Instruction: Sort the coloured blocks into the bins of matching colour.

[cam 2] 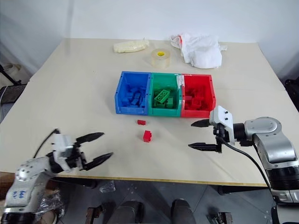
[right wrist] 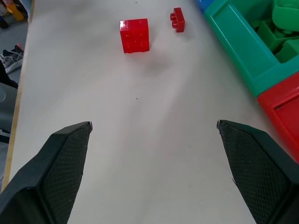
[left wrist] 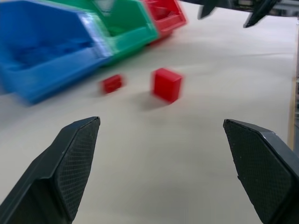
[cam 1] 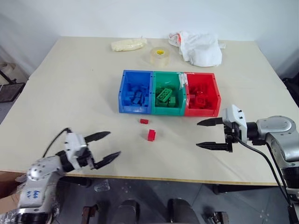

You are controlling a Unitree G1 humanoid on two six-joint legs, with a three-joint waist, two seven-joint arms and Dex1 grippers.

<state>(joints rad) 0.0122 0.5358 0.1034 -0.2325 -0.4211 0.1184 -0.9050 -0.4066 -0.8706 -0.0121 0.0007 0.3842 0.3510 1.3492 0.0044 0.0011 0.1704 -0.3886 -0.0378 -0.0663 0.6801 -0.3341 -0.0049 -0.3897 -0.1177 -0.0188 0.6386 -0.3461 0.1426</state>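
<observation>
Two red blocks sit loose on the bench, just near of the bins: the larger red block (cam 1: 151,135) and, slightly farther and to its left, the smaller red block (cam 1: 144,121). Both end effectors hang with fingers spread wide and nothing between them, the left end effector (cam 1: 103,147) near the bench's near-left edge, the right end effector (cam 1: 209,134) near-right, just in front of the red bin (cam 1: 216,100).

The step, as I read it, is picking up one loose red block. The left side looks best placed: come in over the larger block, straddle its flat sides, close squarely so it doesn't skid, then lift clear of the bin wall before releasing.

The count: three bins, blue bin (cam 1: 122,93), green bin (cam 1: 155,79) and red, touching in a row. Two loose blocks, both red. Each bin already holds several matching blocks, too jumbled to count.
</observation>
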